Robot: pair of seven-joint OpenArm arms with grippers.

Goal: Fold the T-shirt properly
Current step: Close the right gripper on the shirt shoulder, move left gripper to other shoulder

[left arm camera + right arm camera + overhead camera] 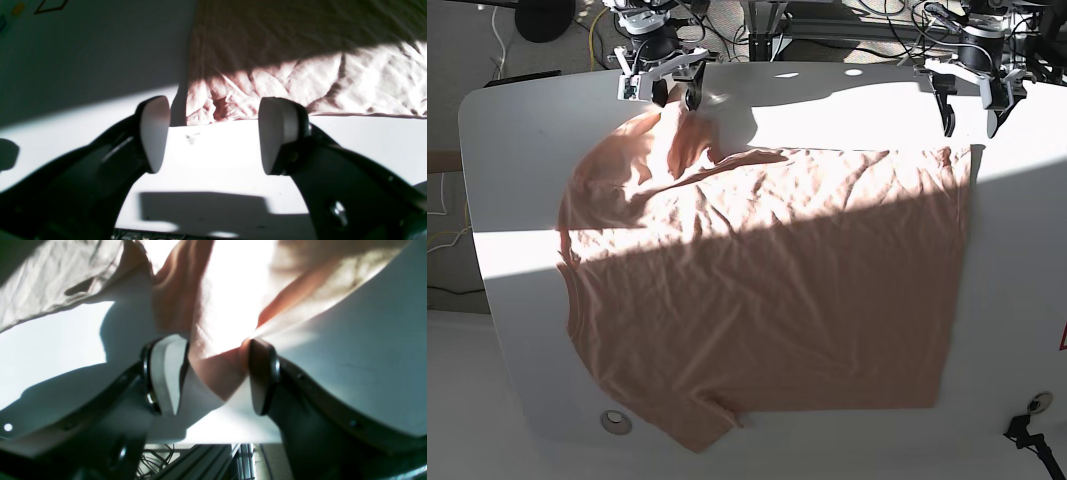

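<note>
T-shirt [797, 290] spread wrinkled on the table [867, 445], its upper-left part pulled up toward the robot side; left of frame, right gripper [677, 98] at the shirt's raised corner, cloth between its fingers, fingers fairly wide, firm grip or not cannot tell; sunlit band crosses the shirt's upper part; left gripper [973, 128] just beyond the shirt's upper-right corner, fingers wide apart, nothing between them.

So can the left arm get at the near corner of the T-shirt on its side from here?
Looks like yes: the left arm's fingers stand open just off that corner of the T-shirt, and nothing visible lies between them.
</note>
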